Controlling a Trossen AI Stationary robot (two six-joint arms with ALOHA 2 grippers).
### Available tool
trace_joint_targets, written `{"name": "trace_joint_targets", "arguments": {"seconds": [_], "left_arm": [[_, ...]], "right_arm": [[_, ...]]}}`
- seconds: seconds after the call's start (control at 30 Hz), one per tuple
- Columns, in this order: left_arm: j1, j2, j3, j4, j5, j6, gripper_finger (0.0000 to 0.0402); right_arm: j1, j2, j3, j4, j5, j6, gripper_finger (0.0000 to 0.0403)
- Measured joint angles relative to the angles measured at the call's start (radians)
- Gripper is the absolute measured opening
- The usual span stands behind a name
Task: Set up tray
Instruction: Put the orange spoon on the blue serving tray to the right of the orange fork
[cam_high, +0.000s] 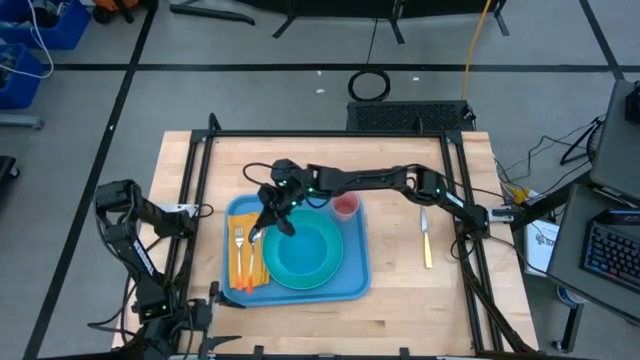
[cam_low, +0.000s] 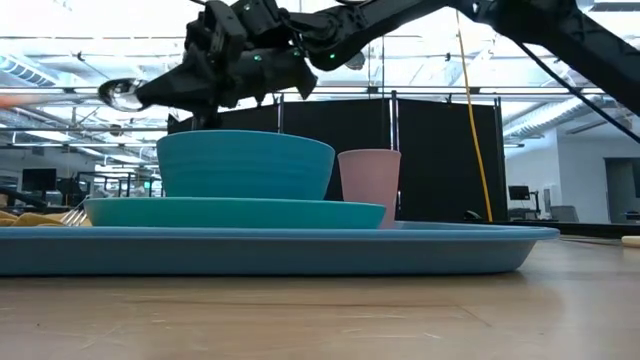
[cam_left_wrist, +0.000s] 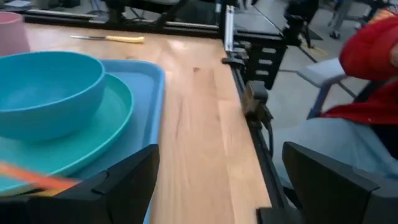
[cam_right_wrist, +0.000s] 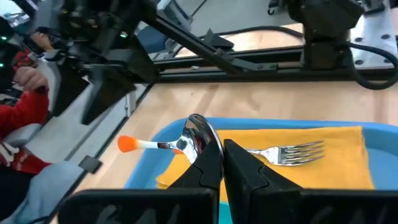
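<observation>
So, found the large light-blue rectangular plastic tray (cam_high: 355, 288) lying flat on the pale wooden table (cam_high: 420, 310), a bit left of centre, within reach of both arms. Counted it mostly loaded: round teal plate (cam_low: 235, 212) in the middle, deep teal bowl (cam_low: 245, 165) stacked on it, pink plastic cup (cam_high: 346, 206) upright in the far right corner, just beside the plate. Spotted the square yellow cloth napkin (cam_right_wrist: 323, 168) spread along the tray's left side, with a silver metal fork (cam_right_wrist: 292, 152) flat on top. Read that as a classic place setting, with cutlery parked on the napkin.

Saw the right tool (cam_right_wrist: 222, 152) stretched across from the right, hanging above the napkin's end, fingers pressed together on a shiny metal spoon (cam_right_wrist: 198, 134). Judged the height as clearance over the bowl rim and fork before lowering. Guessed the spoon was meant to land beside the fork. Could tell that the orange tip near the spoon belonged to it, not to something lying underneath.

Noted the left tool (cam_left_wrist: 217, 180) low at the tray's left edge, fingers spread wide, gripping nothing; probably backed off to clear the right arm's path.

Also logged a yellow-handled table knife (cam_high: 427, 245) on bare wood, well apart from the tray on the right. Reckoned it the last piece not yet placed.
</observation>
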Motion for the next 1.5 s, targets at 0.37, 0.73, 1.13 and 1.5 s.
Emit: {"name": "trace_joint_targets", "arguments": {"seconds": [0.37,0.73,1.13,1.5], "left_arm": [[-0.001,-0.001,0.000,0.020,-0.037,0.061,0.0341],[0.001,0.001,0.000,0.024,-0.050,0.059,0.0336],[0.002,0.002,0.000,0.025,-0.050,0.056,0.0335],[0.007,0.002,0.001,0.029,-0.052,0.056,0.0335]], "right_arm": [[-0.007,0.002,0.003,-0.061,0.101,-0.126,0.0000],[0.015,0.001,-0.029,-0.048,0.194,-0.218,0.0000],[0.033,0.001,-0.049,0.012,0.201,-0.225,0.0000],[0.033,0.001,-0.063,0.026,0.238,-0.264,0.0000]]}}
